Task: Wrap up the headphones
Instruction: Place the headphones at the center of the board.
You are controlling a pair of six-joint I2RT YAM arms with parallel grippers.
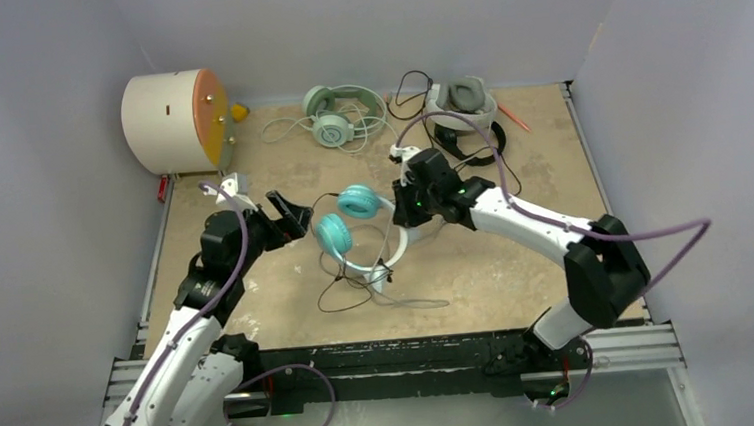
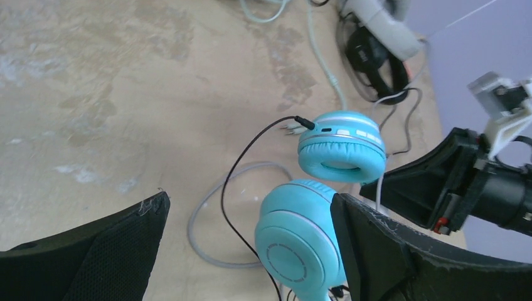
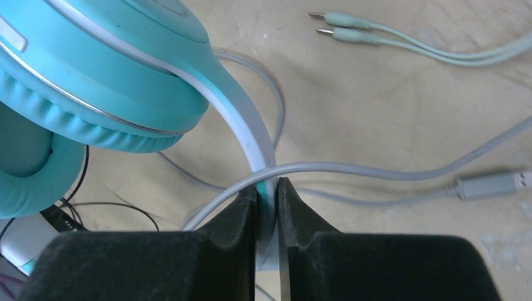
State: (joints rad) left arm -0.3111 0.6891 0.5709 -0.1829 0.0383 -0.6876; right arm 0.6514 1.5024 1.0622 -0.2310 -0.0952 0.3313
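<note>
Your right gripper [image 3: 268, 194] is clamped on the white band [image 3: 250, 141] of the teal headset [image 3: 106, 75]. The band runs straight between its 2 fingers, and both cups sit up and to the left of the fingertips in the wrist view. A grey cable [image 3: 376, 170] crosses the band right at the fingertips. Your left gripper [image 2: 248, 202] stands wide apart with nothing in it. The lower cup sits just inside its right finger and the upper cup beyond it; you cannot tell whether the finger touches the cup.

Only the left wrist and top views show the thin black cable [image 2: 241, 160] plugged into the upper cup. Only the right wrist view shows 2 mint plugs [image 3: 332, 25] and a grey USB plug [image 3: 495, 183], beyond and to the right of the right fingers. Only the top view shows all 3 other headsets past the right gripper, by the far wall: mint-green headset [image 1: 331, 116], white-and-grey headset [image 1: 465, 99], black headset [image 1: 457, 147].

Loose cable loops lie on the table [image 1: 517, 263] on the near side of the teal headset. The widest stretch of tabletop lies on the near side and to the right of the right gripper. The cream drum [image 1: 171, 122] stands well apart, beyond the left gripper in the far-left corner.
</note>
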